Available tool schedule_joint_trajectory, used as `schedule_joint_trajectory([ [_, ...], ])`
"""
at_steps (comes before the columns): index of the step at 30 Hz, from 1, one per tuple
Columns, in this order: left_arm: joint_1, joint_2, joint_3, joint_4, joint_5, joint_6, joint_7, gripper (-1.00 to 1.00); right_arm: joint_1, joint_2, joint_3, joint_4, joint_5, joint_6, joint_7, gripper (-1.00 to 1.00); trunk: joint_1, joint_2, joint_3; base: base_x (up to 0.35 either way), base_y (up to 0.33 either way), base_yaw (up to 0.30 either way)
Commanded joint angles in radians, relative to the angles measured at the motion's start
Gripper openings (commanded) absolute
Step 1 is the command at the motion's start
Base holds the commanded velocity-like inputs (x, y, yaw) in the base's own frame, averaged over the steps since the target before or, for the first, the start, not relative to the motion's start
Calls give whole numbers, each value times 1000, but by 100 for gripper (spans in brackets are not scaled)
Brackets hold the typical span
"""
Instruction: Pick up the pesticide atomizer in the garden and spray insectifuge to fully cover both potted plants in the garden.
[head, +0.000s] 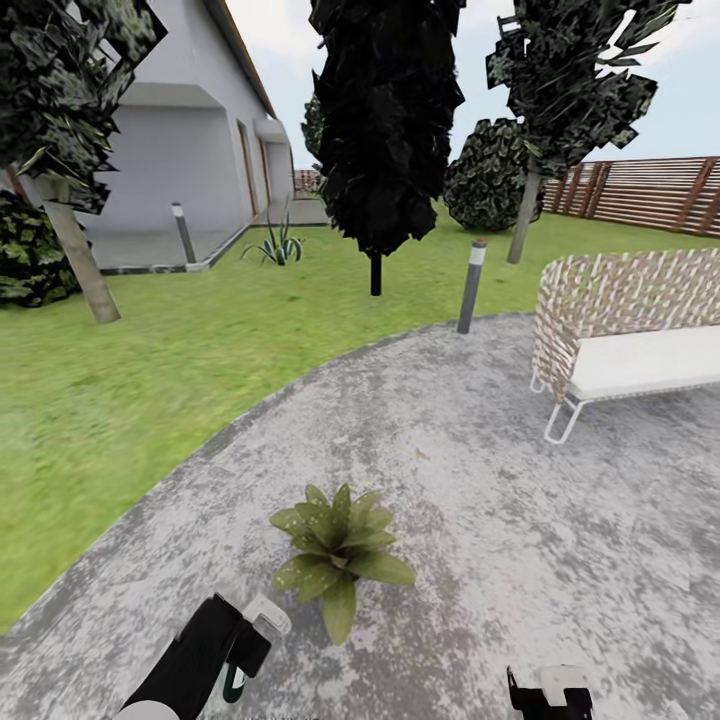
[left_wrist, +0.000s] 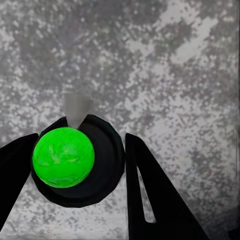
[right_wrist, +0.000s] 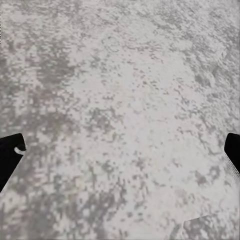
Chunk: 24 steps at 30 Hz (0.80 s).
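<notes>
Sprayer (left_wrist: 70, 160) sits clamped in the left gripper (left_wrist: 80, 165) beside the plant (head: 340, 553); right gripper (right_wrist: 120, 150) gapes wide, empty.

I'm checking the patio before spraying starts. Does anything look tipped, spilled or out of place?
Nothing stands out. The potted plant sits upright on the paved patio, and the left gripper holds the pesticide atomizer between its fingers.

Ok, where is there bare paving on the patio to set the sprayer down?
Bare paving lies between the potted plant and the wicker bench, and below the right gripper. It is tight between the plant and the left gripper, which holds the sprayer.
</notes>
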Motion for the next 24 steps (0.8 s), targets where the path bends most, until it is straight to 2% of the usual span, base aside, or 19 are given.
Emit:
schedule_joint_trajectory([
  [1,-1,-2,6,-2,-10,1,-10,-100,0,0,-8,1,11,-2,-3,100,0,0,-1,0,-273,276],
  [24,-1,-3,6,-3,-10,11,-8,-100,0,0,-7,1,11,-1,-3,100,0,0,-1,20,-273,277],
])
